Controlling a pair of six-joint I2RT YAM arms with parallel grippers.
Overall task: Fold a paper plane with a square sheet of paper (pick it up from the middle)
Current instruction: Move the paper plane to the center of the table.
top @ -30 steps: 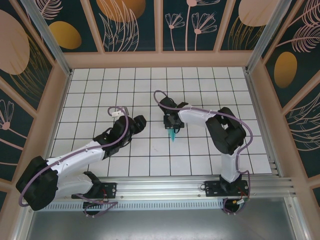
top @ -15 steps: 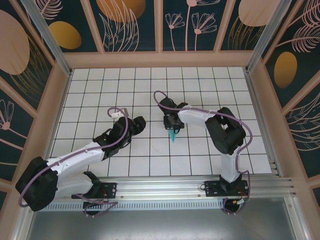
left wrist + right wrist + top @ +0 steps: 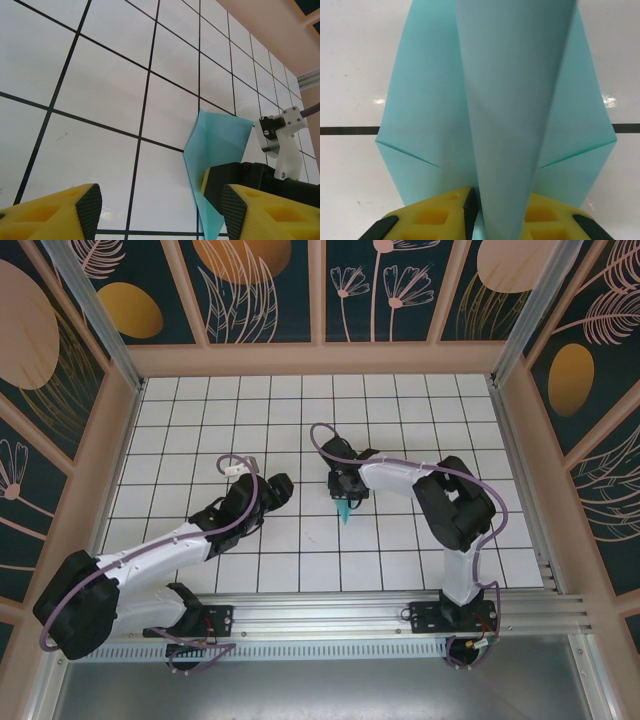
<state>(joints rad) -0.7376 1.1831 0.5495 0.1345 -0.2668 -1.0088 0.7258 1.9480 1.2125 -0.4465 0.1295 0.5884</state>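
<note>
The right gripper [image 3: 502, 222] is pinching the paper plane [image 3: 510, 100] by its centre fold. Its blocky yellow fingers [image 3: 432, 217], hollow-celled and edged with black pads, are pressing on either side of the keel. The plane is showing as smooth, matte, light cyan paper: a tapering central ridge with a flat wing angling out on each side, each wing crossed by a sharp diagonal crease.

From above, the right gripper [image 3: 345, 492] is holding the plane [image 3: 344, 511] near the middle of the table [image 3: 200, 420], a glossy white surface ruled into squares by thin black lines. The cyan tip is pointing toward the near edge.

To the left, apart from the plane, the left gripper [image 3: 277, 484] is standing spread and gripping nothing. In its wrist view, the left gripper [image 3: 160, 215] is facing the plane's [image 3: 215, 150] flat cyan side across the tiles.
</note>
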